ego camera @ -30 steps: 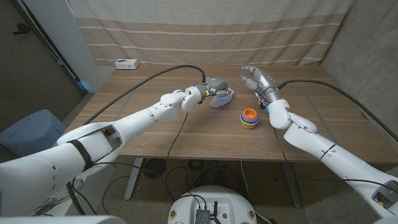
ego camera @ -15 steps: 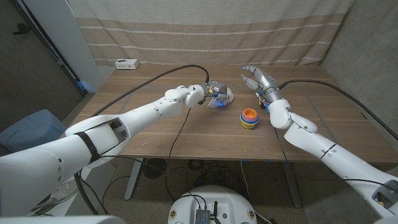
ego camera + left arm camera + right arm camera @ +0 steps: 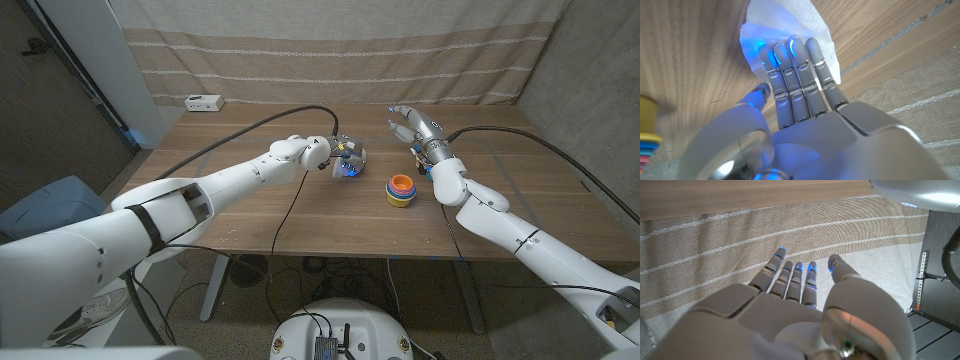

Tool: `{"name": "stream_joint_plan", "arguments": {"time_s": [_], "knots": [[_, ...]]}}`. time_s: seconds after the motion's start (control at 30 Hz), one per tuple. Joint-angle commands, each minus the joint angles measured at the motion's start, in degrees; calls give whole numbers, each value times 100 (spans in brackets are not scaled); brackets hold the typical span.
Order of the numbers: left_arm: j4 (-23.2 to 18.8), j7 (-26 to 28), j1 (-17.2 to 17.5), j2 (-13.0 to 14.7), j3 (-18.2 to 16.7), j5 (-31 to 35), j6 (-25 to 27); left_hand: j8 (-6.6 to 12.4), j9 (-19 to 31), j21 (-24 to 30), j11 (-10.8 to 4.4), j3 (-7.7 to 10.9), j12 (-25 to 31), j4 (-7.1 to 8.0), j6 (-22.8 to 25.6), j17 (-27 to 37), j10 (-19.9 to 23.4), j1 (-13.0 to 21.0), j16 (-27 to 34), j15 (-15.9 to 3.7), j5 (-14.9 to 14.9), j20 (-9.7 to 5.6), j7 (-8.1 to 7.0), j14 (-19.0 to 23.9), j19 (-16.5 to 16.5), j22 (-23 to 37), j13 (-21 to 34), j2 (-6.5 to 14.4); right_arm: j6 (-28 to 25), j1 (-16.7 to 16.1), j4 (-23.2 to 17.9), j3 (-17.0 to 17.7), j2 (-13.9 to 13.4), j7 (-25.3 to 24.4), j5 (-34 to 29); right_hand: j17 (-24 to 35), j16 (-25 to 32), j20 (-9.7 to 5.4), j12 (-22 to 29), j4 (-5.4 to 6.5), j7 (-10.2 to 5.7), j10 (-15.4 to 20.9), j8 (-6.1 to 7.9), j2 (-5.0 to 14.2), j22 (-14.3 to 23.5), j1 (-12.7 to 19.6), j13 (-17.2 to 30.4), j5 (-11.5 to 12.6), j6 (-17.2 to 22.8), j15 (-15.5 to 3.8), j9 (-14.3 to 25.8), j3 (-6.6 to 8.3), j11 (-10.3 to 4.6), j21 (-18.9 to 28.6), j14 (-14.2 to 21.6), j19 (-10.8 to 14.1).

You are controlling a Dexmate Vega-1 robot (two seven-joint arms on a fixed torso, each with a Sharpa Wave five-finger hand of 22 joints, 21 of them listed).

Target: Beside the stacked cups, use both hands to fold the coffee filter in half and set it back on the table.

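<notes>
the left hand (image 3: 345,157) is reaching out over the middle of the wooden counter (image 3: 250,215), and from the left wrist view its fingers (image 3: 790,70) are lying straight and close together with their tips pressing on one white coffee filter (image 3: 785,25). nothing is being pinched there; the hand is flat-fingered on the paper, not gripping it, thumb off to the side. the filter (image 3: 352,168) is sitting on the counter under that hand, just to the left of one stack of cups (image 3: 400,189), near it but not touching. the stack is showing orange, blue and yellow rims; i cannot count the cups in it. the right hand (image 3: 410,128) is hovering beyond the stack toward the back of the counter, fingers spread apart and holding nothing, and the right wrist view is showing those fingers (image 3: 790,275) fanned out against one striped beige curtain (image 3: 715,245). one white power strip (image 3: 203,102) is lying at the far left edge of the counter.
</notes>
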Motion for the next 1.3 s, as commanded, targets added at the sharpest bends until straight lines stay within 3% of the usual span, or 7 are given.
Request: {"name": "stream_joint_plan", "arguments": {"time_s": [0.03, 0.23, 0.63, 0.8, 1.13, 1.23, 1.3], "knots": [[200, -34, -68, -60, 134, -46, 17, -101, -145, 24, 49, 31, -63, 36, -31, -3, -52, -63, -54, 1, 10, 42, 42, -105, -105, -56, 5, -2, -117, 41, -33, -44, -7, 27, -91, 14, 31, 12, 0, -25, -2, 26, 2, 16, 32, -10, 22, 20, 37, -5, 14, 30, 5, -2, 33, -13], [167, 119, -33, -16, 79, -139, -81, -207, -263, 41, 71, 40, -174, 63, -96, -117, -152, -93, -147, 51, 5, 48, 92, -211, -218, -103, -99, -4, -146, 50, -44, -54, -17, 52, -102, 15, 33, 11, 1, -24, -4, 32, 0, 16, 32, -11, 22, 20, 39, -5, 15, 28, -8, -3, 37, -15], [-683, 143, 282, 340, -542, -791, -141, -358, -458, 37, 120, 39, -419, 135, -139, -392, -200, -196, -364, 110, 0, 140, 79, -398, -388, -235, -432, -34, -61, 71, -5, -58, -9, 50, -79, 14, 32, 13, -1, -27, -5, 33, -2, 16, 32, -9, 23, 20, 41, -2, 15, 27, -5, -4, 35, -16], [-775, -66, 470, 396, -974, -1612, -445, -509, -614, -71, 335, 113, -697, 249, -277, -749, -327, -332, -633, 186, 0, 233, 123, -444, -640, -422, -744, -39, -68, 46, -39, -49, -22, 51, -79, 14, 32, 16, -1, -29, -3, 38, -5, 16, 32, -6, 23, 20, 37, -7, 15, 27, -7, -3, 36, -13], [-1507, 686, 986, 726, -1473, -1782, -605, -589, -668, -124, 330, 175, -834, 329, -381, -918, -441, -432, -778, 193, 1, 268, 129, -501, -726, -578, -854, -48, -19, -16, -89, -10, -11, 22, -22, 15, 32, 24, -6, -28, -6, 28, -7, 17, 32, -8, 23, 20, 35, -8, 15, 25, 0, -6, 35, -17], [-1597, 687, 1077, 790, -1576, -1891, -603, -837, -821, -259, 387, 265, -1127, 464, -688, -1257, -738, -610, -1139, 89, 3, 350, 167, -747, -1003, -772, -1106, -80, 23, -49, -104, 19, -10, 13, 28, 16, 32, 25, -6, -27, -5, 31, -10, 18, 32, -9, 23, 20, 31, -3, 15, 24, 3, -4, 33, -14], [-1651, 593, 1101, 833, -1609, -1951, -561, -1246, -1108, -468, 337, 395, -1556, 600, -1066, -1780, -1207, -915, -1752, 44, -8, 423, 166, -1159, -1360, -1103, -1477, -206, 36, -70, -114, 38, -1, 2, 61, 16, 31, 25, -7, -26, -5, 29, -9, 19, 32, -9, 23, 20, 32, -6, 15, 24, 8, -5, 32, -15]]}}
